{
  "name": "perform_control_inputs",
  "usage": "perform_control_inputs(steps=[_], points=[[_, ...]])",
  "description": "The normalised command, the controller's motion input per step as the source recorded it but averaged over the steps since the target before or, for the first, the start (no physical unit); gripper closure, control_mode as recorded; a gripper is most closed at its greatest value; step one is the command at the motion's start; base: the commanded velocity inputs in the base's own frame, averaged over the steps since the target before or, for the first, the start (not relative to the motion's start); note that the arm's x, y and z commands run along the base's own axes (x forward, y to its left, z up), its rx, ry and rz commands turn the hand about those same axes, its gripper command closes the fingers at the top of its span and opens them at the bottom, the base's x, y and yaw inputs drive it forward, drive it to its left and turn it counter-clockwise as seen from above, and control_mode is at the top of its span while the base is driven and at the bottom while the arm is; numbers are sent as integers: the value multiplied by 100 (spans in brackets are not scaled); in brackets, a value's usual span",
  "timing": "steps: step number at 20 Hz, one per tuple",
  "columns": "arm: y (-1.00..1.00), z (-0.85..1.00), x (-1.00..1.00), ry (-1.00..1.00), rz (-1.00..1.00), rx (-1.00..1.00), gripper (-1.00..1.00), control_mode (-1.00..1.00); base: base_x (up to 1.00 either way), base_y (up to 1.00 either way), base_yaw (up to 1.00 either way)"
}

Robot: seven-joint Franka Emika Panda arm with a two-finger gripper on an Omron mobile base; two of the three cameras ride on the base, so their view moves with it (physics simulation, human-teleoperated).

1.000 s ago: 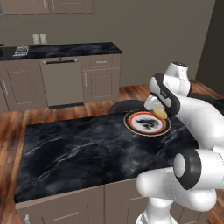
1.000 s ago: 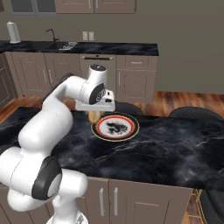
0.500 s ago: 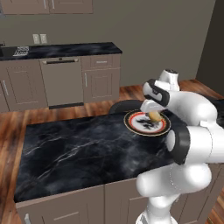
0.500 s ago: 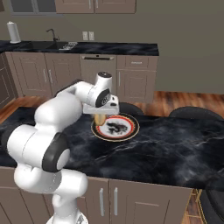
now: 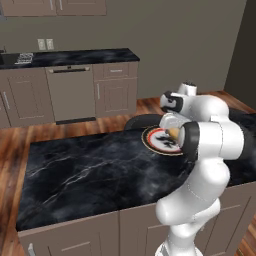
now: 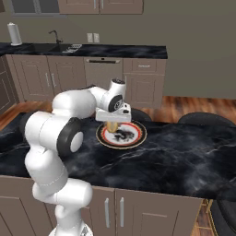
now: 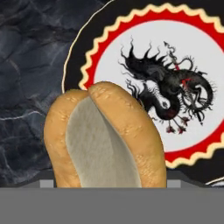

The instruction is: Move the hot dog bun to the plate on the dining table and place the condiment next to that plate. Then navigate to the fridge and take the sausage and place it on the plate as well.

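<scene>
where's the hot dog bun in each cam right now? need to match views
Left base view: hot dog bun shows as a tan sliver right of centre, at the right side of the plate, mostly hidden by the arm.
Right base view: centre-left, under the gripper, at the plate's left rim.
Hand view: bottom centre, large, split facing the camera.
Shared landmark: the plate's dragon motif.

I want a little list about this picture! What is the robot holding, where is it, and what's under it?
holding: hot dog bun, golden-tan with a pale split
gripper: gripper closed on the bun, above the plate's near edge
underneath: plate, round with a red wavy ring and a black dragon on its pale centre
plate sits on: dining table, black marbled top
bun on plate yet: it looks not; it seems held just above
behind: kitchen worktop over cabinets
</scene>
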Motion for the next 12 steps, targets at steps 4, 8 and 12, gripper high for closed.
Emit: perform_control_inputs(steps=[4, 8, 12], points=[[-17, -34, 50, 12, 0, 0, 100, -100, 0, 0, 0], [-14, -37, 48, 13, 0, 0, 100, -100, 0, 0, 0], [-10, -35, 39, 13, 0, 0, 100, -100, 0, 0, 0]])
